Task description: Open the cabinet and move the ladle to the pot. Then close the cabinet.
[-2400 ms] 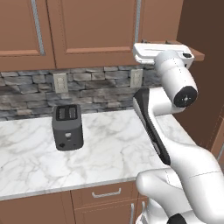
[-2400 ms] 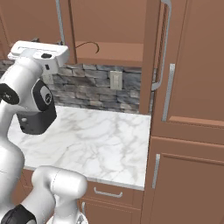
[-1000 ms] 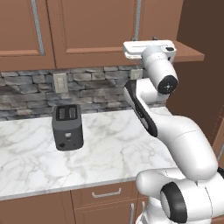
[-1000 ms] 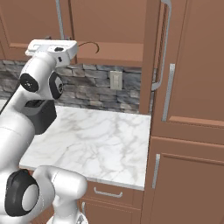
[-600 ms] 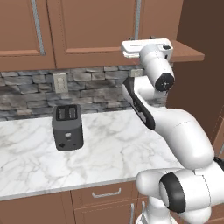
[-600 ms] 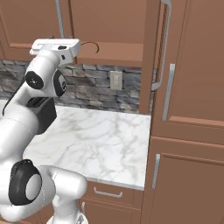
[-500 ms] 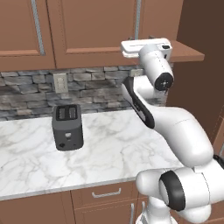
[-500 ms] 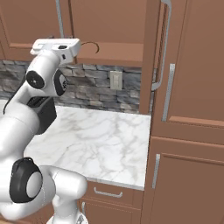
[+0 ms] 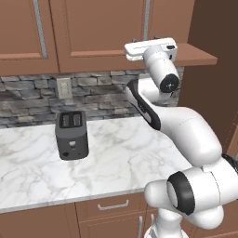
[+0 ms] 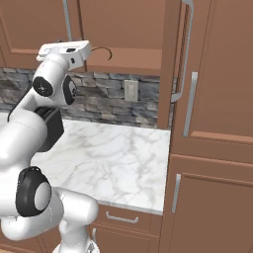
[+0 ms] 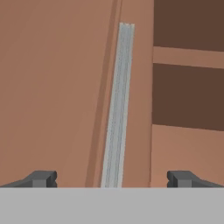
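Note:
The brown wall cabinet (image 9: 93,32) has its right door (image 10: 168,59) swung open, showing a dark inside with a shelf (image 11: 188,57). The left door is shut, and its long silver bar handle (image 11: 117,105) runs up the middle of the hand view, in line with the gap between my jaws. My gripper (image 11: 111,179) is open and holds nothing. The white hand (image 9: 151,46) (image 10: 64,48) is raised in front of that handle. A thin dark arc (image 10: 101,52) shows just right of the hand; I cannot tell whether it belongs to the ladle. The pot is out of view.
A black toaster (image 9: 72,135) stands on the marble counter (image 9: 116,158) (image 10: 113,153) below the cabinets. Behind it is a stone backsplash with an outlet (image 9: 62,86). A tall brown cabinet (image 10: 217,99) walls off the right side. Drawers (image 9: 111,204) sit under the counter.
The hand has moved forward toward the cabinet front and the shut door's handle. The jaws have stayed open.

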